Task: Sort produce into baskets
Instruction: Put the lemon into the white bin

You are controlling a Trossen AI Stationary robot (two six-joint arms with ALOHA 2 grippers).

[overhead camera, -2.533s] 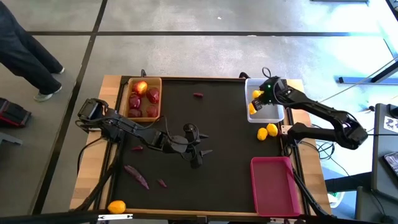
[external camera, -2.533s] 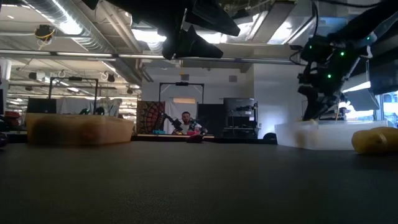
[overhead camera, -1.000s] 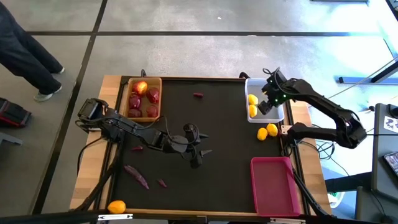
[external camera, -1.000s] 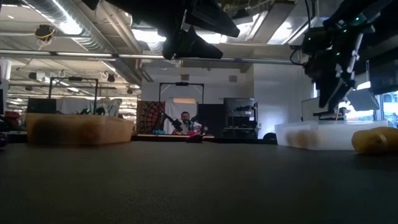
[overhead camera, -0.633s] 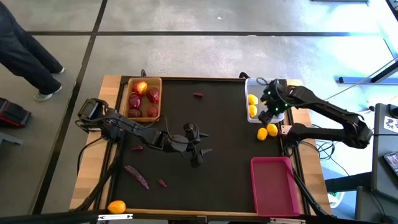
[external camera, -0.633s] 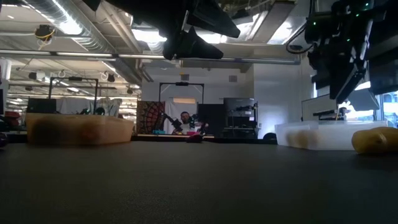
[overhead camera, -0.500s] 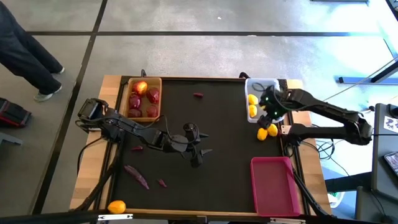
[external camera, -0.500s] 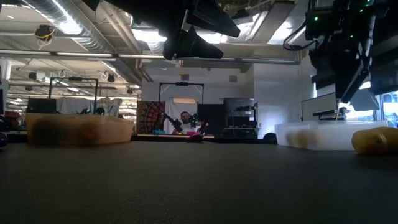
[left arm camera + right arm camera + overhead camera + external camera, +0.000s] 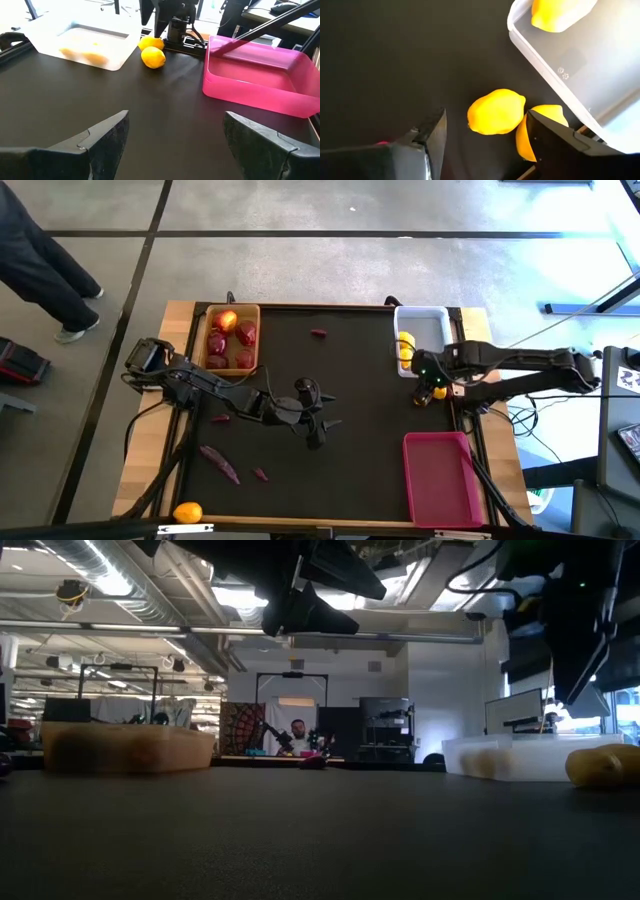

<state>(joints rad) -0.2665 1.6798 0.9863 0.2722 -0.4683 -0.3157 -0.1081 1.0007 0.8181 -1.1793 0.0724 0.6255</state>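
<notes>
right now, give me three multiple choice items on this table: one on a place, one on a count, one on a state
1. Where does the right gripper hang?
A. over the pink basket
B. over the two lemons on the mat beside the white basket
C. over the wooden basket

2. How many lemons lie on the mat just outside the white basket?
A. two
B. none
C. five

3. How is the pink basket?
A. full of red fruit
B. tipped on its side
C. empty

Answers:
1. B: the right wrist view looks down between its open fingers on the lemons.
2. A: the right wrist view shows two side by side.
3. C: the high view and the left wrist view show nothing in it.
</notes>
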